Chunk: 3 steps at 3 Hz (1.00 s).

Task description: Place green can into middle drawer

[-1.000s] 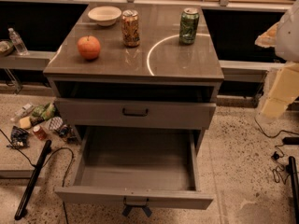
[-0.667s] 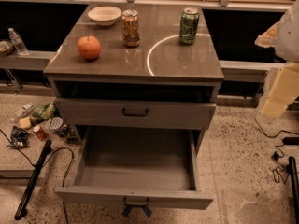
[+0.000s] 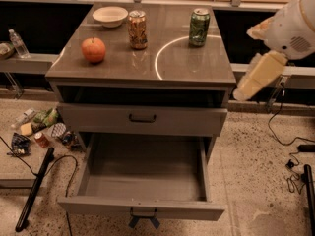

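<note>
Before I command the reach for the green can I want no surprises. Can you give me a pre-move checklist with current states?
1. Is the middle drawer pulled open: ok.
2. Is the drawer interior free for the can: ok, nothing shows inside.
3. Is the green can upright on the cabinet top: ok, it stands back right.
4. Is there room around the can: ok, the patterned can stands well apart to its left.
5. Where is the gripper: in view. It is open, above and to the right of the cabinet top.
</note>
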{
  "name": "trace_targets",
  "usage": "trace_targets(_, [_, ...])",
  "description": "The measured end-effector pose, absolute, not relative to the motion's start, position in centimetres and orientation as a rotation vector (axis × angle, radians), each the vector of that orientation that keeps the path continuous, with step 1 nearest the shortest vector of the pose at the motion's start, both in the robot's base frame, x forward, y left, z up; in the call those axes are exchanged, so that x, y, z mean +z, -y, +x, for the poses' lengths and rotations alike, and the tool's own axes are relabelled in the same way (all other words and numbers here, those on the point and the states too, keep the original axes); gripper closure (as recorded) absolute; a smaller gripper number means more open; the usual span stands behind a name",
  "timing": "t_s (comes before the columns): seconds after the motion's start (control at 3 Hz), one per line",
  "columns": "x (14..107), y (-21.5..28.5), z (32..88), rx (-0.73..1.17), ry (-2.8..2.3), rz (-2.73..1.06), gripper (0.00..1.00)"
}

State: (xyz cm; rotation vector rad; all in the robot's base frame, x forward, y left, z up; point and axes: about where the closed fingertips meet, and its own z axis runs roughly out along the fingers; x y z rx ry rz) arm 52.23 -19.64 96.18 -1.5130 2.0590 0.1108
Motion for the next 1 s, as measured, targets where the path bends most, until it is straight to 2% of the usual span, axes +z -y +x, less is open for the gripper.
trace_targets(0.33, [95.0,18.3,58.4,0.253,-1.964,-1.292,0.0])
trace_targets(0.67, [94.8,18.1,64.3,0.301,-1.879,-1.101,0.0])
trace_targets(1.0, [95.4,18.6,66.6,0.255,-1.842,-1.028,0.0])
